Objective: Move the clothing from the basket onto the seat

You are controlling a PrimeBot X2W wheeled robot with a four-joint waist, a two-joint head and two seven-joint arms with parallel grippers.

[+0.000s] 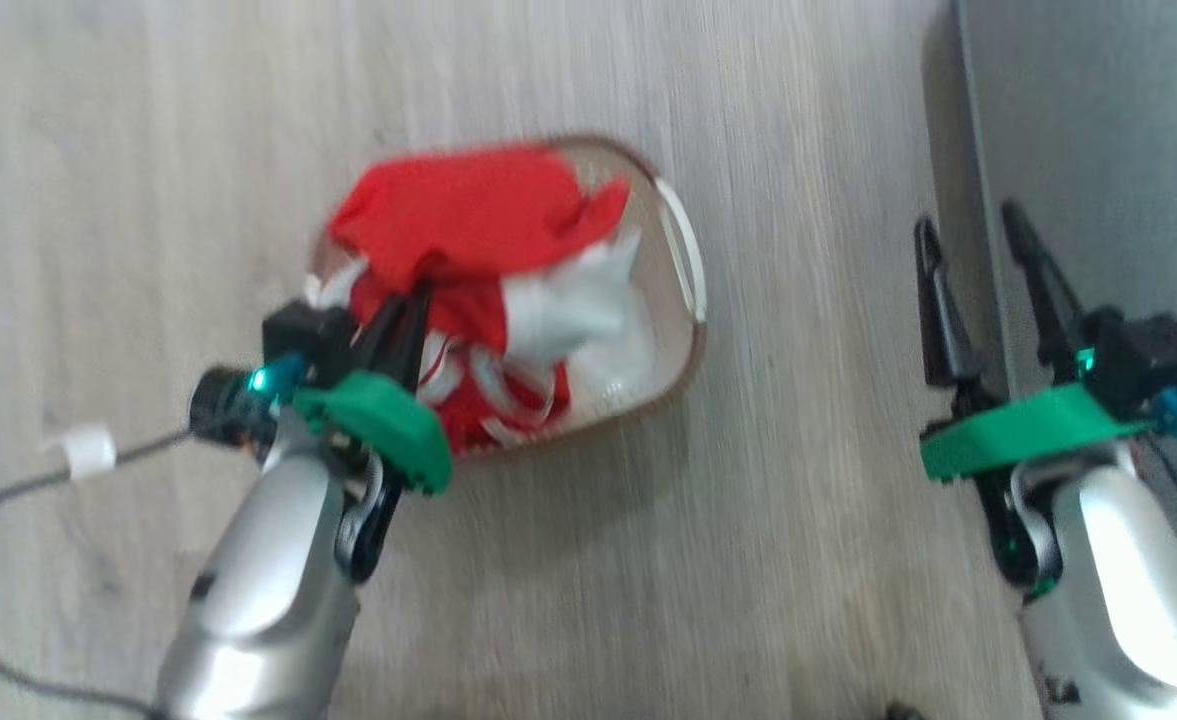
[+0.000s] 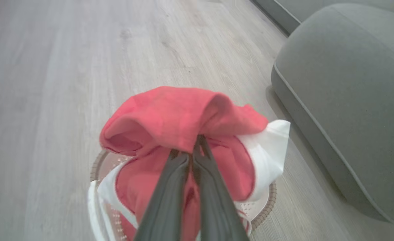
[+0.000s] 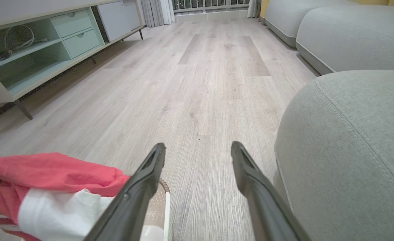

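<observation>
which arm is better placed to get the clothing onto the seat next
Left. The left end effector is shut on the clothing over the basket; the right end effector hangs open and empty beside the seat.

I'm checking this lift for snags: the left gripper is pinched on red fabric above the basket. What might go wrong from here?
The left gripper grips just a small fold of the red garment, so it may slip free before reaching the seat. The white cloth bunched against it could drag out and drop on the floor, or tug the basket.
</observation>
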